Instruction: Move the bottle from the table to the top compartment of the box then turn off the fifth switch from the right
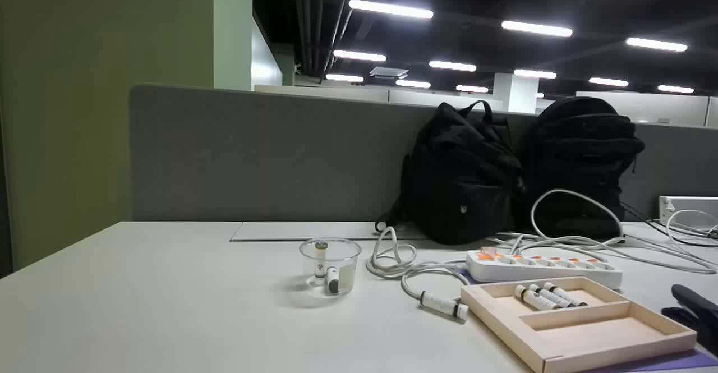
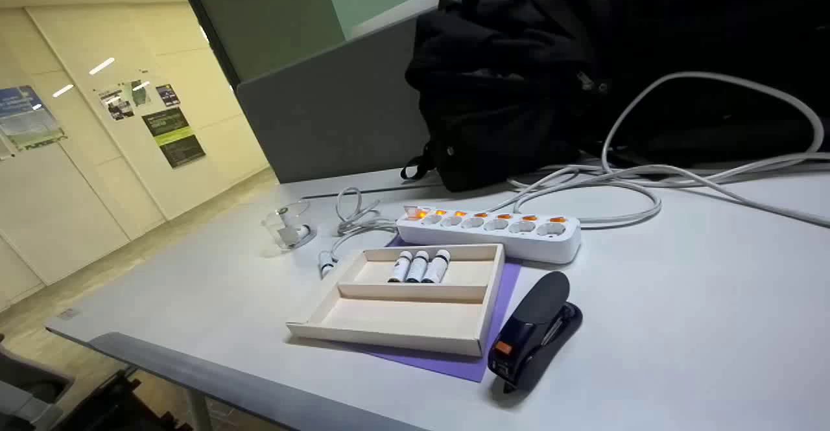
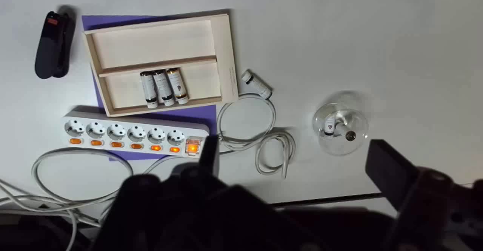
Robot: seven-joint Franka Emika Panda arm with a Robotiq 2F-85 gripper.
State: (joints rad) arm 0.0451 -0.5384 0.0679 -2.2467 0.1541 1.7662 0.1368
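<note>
White-labelled, probably light but slick, the lone bottle point(image 3: 257, 85) beyond the wide-spread, empty fingers point(image 3: 391, 172) would best be gripped mid-body, across its width.

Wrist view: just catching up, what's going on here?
The gripper hangs open over the table, holding nothing. One loose bottle lies on the table beside the box. Three bottles lie in the compartment nearer the power strip, and two more bottles are in the clear cup. Three switches on the strip glow; the other four look unlit.
</note>
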